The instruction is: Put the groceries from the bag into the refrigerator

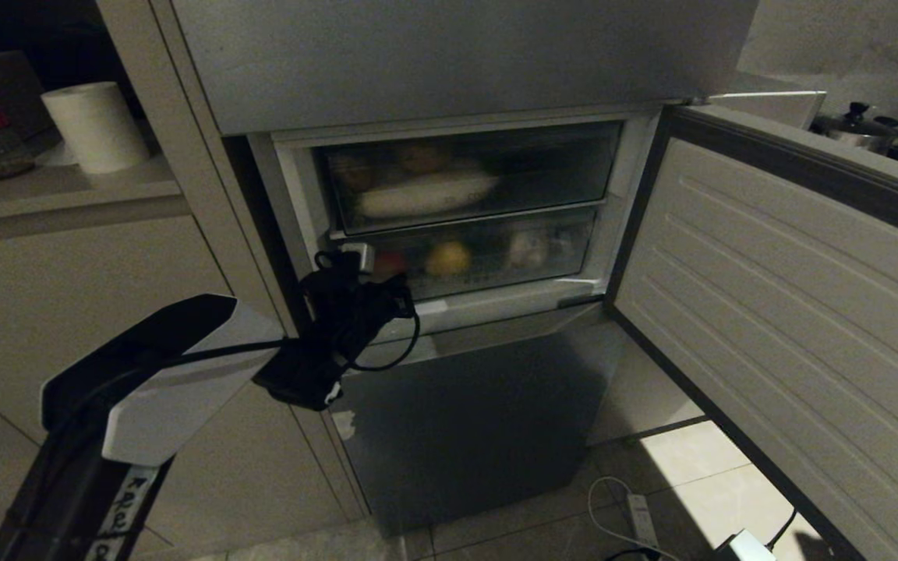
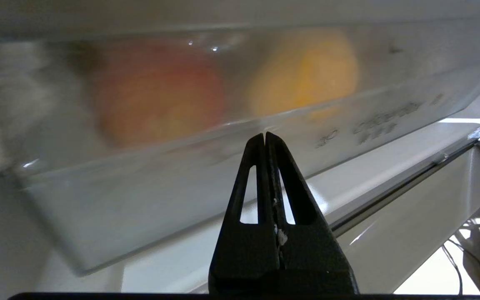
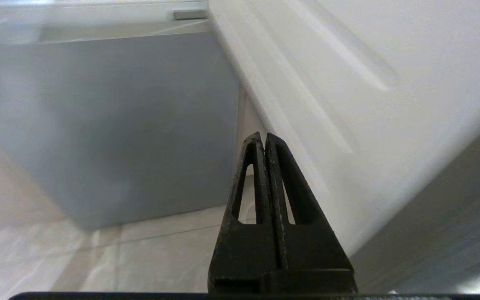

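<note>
The left pincer [image 2: 265, 135], pressed together and empty, is held at the lower clear drawer [image 2: 148, 183] of the open grey-steel refrigerator [image 1: 464, 70]; the right pincer [image 3: 261, 135] is likewise clamped on nothing.

Refrigerator [image 1: 457, 62]: grey-steel, centre of frame, middle door [image 1: 792, 312] swung open to the right. Two clear drawers are exposed; the upper holds a pale long item [image 1: 426, 195], the lower a red fruit [image 2: 156, 91] beside a yellow fruit [image 1: 449, 259].
</note>
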You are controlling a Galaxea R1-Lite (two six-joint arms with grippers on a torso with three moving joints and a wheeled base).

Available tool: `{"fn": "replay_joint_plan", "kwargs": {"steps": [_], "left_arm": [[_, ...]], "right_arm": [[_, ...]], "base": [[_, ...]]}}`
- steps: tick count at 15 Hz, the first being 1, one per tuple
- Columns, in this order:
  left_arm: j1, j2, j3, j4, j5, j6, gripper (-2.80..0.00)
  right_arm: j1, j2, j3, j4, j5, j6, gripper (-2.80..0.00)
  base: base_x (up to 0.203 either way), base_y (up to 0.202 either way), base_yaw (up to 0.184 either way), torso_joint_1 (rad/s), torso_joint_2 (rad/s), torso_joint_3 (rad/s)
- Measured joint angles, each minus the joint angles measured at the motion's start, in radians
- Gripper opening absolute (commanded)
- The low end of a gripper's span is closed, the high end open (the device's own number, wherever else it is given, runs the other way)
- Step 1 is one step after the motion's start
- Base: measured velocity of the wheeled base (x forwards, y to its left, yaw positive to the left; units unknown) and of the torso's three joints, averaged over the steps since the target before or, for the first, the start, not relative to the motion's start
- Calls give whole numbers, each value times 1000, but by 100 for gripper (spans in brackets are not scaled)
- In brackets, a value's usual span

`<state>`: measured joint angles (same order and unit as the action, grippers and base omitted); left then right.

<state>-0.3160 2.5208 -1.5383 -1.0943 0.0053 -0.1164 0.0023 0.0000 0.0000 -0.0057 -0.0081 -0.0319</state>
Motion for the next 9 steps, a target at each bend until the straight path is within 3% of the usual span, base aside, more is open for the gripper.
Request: {"fn": "replay_joint_plan", "kwargs": {"steps": [4, 7, 9], "left_arm": [[17, 23, -66, 25, 16, 0, -280], [11, -26, 40, 18, 24, -3, -280], [-8, -106, 172, 14, 24, -5, -280]], "right_arm": [[1, 0, 0, 0, 0, 0, -280], [1, 0, 0, 0, 3, 3, -280], [0, 0, 0, 3, 3, 5, -280]], "base": [[0, 0, 0, 0, 0, 0], [0, 0, 0, 0, 0, 0], [0, 0, 0, 0, 0, 0]]}}
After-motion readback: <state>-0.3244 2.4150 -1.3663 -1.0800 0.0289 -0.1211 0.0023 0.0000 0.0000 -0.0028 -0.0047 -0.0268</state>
